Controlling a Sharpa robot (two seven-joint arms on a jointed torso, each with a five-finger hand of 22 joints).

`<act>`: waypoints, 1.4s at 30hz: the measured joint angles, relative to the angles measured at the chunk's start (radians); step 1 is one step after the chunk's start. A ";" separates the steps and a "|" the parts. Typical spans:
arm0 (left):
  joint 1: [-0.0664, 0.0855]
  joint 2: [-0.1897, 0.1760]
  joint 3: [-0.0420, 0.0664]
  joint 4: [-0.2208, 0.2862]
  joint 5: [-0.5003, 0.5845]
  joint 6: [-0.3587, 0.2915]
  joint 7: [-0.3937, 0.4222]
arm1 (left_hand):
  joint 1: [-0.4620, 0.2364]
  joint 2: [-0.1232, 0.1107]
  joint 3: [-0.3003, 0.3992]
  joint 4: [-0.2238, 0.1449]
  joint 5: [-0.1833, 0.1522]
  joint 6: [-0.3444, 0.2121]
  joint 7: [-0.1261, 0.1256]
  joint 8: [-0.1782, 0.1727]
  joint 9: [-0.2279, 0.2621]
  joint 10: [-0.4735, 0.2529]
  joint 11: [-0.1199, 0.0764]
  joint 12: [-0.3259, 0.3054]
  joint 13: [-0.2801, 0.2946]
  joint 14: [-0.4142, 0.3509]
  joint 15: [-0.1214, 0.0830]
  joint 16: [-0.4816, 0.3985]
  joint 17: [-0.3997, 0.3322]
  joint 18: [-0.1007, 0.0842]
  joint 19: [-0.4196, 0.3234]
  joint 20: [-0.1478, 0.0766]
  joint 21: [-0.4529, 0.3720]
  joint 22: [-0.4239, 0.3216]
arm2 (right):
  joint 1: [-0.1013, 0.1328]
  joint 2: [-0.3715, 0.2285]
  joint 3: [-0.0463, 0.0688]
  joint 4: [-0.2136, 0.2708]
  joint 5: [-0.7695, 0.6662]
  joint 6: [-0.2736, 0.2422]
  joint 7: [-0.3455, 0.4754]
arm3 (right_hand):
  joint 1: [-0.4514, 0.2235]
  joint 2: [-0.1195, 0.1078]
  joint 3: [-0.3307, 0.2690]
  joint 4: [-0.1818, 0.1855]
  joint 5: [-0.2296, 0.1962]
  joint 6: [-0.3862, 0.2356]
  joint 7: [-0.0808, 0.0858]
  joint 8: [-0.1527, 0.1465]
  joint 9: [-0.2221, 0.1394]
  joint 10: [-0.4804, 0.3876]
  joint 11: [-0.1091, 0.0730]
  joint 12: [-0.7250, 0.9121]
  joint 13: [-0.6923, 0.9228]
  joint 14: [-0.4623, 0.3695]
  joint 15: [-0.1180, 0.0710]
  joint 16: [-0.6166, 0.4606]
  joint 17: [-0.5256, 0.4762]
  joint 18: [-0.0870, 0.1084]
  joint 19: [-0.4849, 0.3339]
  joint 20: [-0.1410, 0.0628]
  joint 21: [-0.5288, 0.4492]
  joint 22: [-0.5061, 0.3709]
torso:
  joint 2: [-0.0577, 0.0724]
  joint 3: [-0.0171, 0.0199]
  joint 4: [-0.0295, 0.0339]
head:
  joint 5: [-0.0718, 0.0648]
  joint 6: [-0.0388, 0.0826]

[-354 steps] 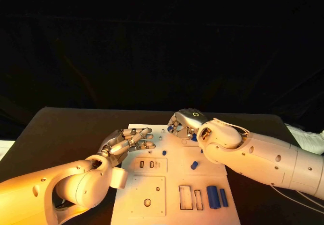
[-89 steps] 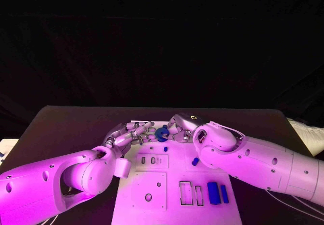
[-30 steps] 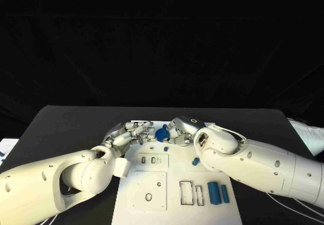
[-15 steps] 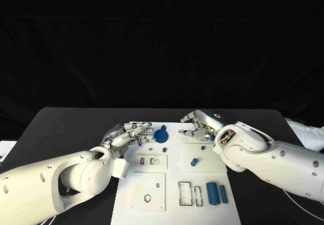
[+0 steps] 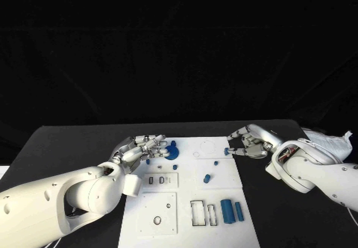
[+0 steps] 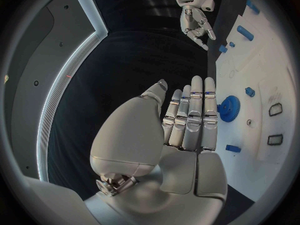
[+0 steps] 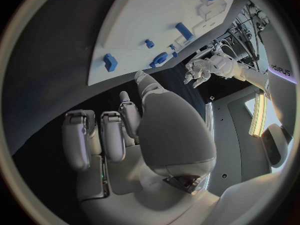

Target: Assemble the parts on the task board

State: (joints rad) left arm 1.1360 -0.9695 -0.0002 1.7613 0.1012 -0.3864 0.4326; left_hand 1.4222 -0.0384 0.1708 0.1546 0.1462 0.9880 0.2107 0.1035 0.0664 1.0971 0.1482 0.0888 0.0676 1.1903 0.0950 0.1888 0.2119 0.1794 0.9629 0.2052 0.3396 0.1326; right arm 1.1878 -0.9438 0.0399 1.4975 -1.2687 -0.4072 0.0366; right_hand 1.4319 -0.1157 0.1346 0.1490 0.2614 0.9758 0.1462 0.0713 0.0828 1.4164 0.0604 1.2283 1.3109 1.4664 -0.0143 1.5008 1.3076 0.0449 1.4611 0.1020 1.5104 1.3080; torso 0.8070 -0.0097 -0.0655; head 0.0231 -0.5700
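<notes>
The white task board (image 5: 187, 196) lies in the middle of the black table. A blue gear (image 5: 170, 151) sits on its far left part. My left hand (image 5: 142, 149) lies beside the gear, fingers straight and close together; in the left wrist view its fingertips (image 6: 209, 120) reach the rim of the gear (image 6: 229, 108). My right hand (image 5: 252, 142) hovers just off the board's far right edge with loosely bent fingers and nothing in it. A small blue part (image 5: 226, 151) stands on the board edge near its fingertips, seen apart from them in the right wrist view (image 7: 110, 61).
Two long blue blocks (image 5: 229, 211) lie at the board's near right beside two empty rectangular slots (image 5: 201, 213). A short blue piece (image 5: 207, 179) and small blue pegs (image 5: 174, 167) are on the middle of the board. Black tabletop surrounds the board.
The right hand has left the gear and drawn back to the right, off the board's edge. The left hand stays beside the gear. The camera has shifted a little.
</notes>
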 measured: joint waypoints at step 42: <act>-0.004 0.008 -0.004 -0.011 0.000 0.002 0.000 | 0.000 0.000 0.000 0.000 0.000 0.000 0.000 0.000 0.000 -0.004 0.004 0.000 0.000 0.000 0.000 -0.007 0.002 0.000 0.000 0.000 0.000 -0.001 | -0.045 0.102 -0.001 -0.162 0.034 0.015 0.038 | 0.023 0.039 0.039 -0.033 -0.047 0.051 -0.001 0.002 -0.005 0.005 -0.002 0.014 0.005 0.000 0.000 0.004 0.000 0.000 0.000 0.000 0.000 0.000 | -0.004 0.0100 -0.0039 | 0.006 -0.016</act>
State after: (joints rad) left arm 1.1324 -0.9616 -0.0043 1.7500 0.1012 -0.3848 0.4329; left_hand 1.4222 -0.0384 0.1710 0.1544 0.1462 0.9879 0.2107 0.1035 0.0664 1.0935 0.1517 0.0889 0.0676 1.1903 0.0949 0.1820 0.2134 0.1794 0.9629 0.2052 0.3396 0.1316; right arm 1.1423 -0.8416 0.0393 1.3357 -1.2346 -0.3919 0.0750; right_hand 1.4546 -0.0771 0.1733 0.1156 0.2145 1.0271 0.1449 0.0731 0.0778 1.4217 0.0582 1.2425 1.3162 1.4664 -0.0142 1.5047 1.3073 0.0450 1.4610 0.1020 1.5104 1.3075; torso 0.8030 0.0003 -0.0694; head 0.0293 -0.5863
